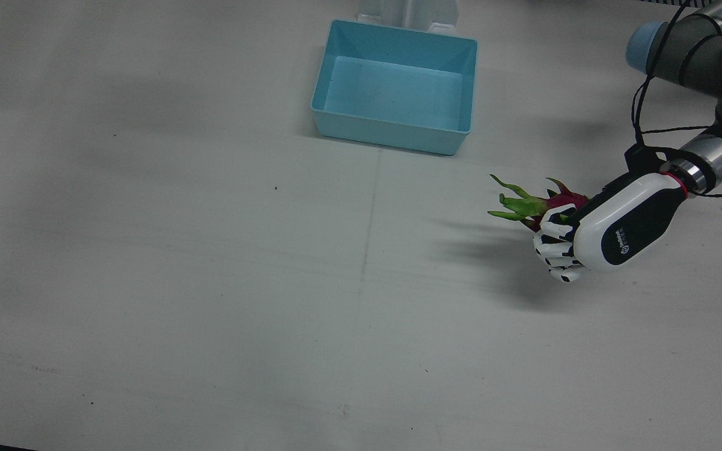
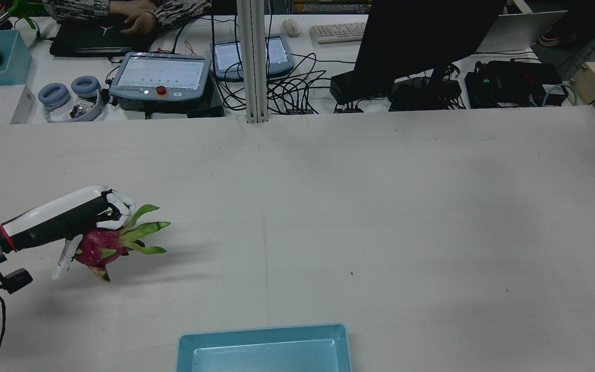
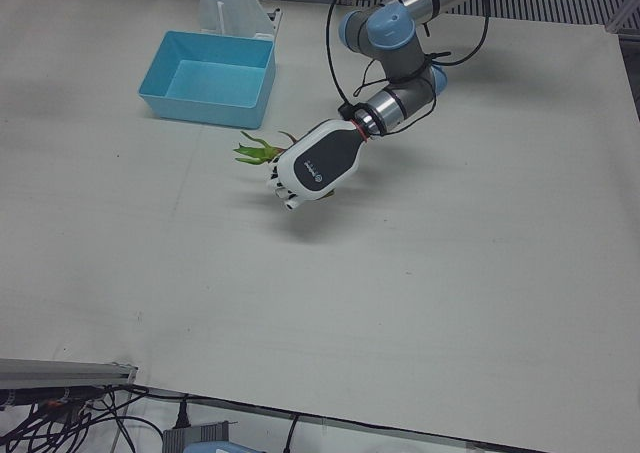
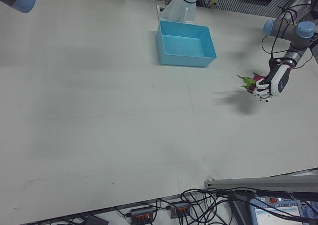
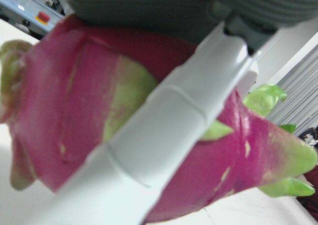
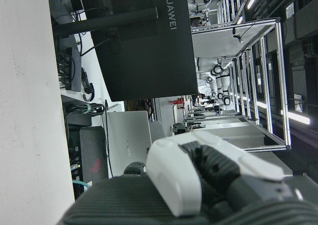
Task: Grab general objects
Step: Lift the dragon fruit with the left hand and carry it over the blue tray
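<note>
Fingers of the robot's left hand (image 1: 608, 230) wrap a pink dragon fruit (image 1: 552, 205), held clear of the white table (image 1: 210, 282), its shadow cast below. Grasp and lift look done; if the empty blue bin (image 1: 393, 85) beyond is the destination, carry and release remain. The left hand view shows a finger (image 5: 164, 130) pressed across the fruit's skin; the rear view shows the green scales pointing away from the palm. Of the right hand (image 6: 208, 178), its own camera shows too little to tell its state.
</note>
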Available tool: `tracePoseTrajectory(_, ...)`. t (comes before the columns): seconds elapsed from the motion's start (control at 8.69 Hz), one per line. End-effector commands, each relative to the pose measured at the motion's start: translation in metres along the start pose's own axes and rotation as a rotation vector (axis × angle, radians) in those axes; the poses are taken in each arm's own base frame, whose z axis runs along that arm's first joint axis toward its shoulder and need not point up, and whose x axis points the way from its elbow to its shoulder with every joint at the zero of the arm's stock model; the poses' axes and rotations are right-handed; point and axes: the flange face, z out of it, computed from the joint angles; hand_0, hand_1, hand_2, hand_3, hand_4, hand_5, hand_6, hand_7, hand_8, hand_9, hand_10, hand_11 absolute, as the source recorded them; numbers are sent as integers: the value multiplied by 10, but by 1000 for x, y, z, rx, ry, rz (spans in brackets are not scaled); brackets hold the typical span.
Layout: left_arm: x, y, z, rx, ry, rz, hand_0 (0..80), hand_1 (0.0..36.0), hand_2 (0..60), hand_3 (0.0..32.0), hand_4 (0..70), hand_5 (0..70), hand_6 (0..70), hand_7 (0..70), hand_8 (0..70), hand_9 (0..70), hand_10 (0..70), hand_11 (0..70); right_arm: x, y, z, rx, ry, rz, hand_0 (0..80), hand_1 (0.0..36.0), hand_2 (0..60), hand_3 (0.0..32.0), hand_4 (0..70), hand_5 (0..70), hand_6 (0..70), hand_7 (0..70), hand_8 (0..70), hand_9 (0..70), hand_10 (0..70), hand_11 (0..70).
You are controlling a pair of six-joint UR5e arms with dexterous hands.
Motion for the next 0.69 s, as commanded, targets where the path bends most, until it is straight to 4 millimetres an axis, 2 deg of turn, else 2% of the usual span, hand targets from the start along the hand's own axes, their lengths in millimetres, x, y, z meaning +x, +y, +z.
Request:
tracePoseTrajectory(0.0, 27, 25, 30, -206, -14, -182, 800, 360, 600, 0, 700, 700, 700, 700, 700, 700, 700, 700, 0, -1, -1, 2, 0, 0, 0, 0, 0, 0, 0, 0, 0, 0, 0, 0, 0, 0)
tracePoseTrajectory(0.12, 33, 31, 34, -234, -8, -217, 800, 360, 600, 0, 700, 700, 700, 700, 700, 700, 700, 700, 0, 0, 0, 0, 0, 0, 0, 0, 0, 0, 0, 0, 0, 0, 0, 0, 0, 0)
tracePoseTrajectory(0.23, 49, 52, 37, -283, 23, -257, 800, 360, 600, 0, 700, 700, 700, 700, 700, 700, 700, 700, 0, 0, 0, 0, -1, 0, 0, 0, 0, 0, 0, 0, 0, 0, 0, 0, 0, 0)
tracePoseTrajectory(0.35, 60, 84, 37, -332, 25, -279, 800, 360, 600, 0, 700, 700, 700, 700, 700, 700, 700, 700, 0, 0, 0, 0, 0, 0, 0, 0, 0, 0, 0, 0, 0, 0, 0, 0, 0, 0)
tracePoseTrajectory(0.58, 67, 174, 54, -466, 8, -342, 800, 360, 600, 0, 700, 700, 700, 700, 700, 700, 700, 700, 0, 0, 0, 0, 0, 0, 0, 0, 0, 0, 0, 0, 0, 0, 0, 0, 0, 0)
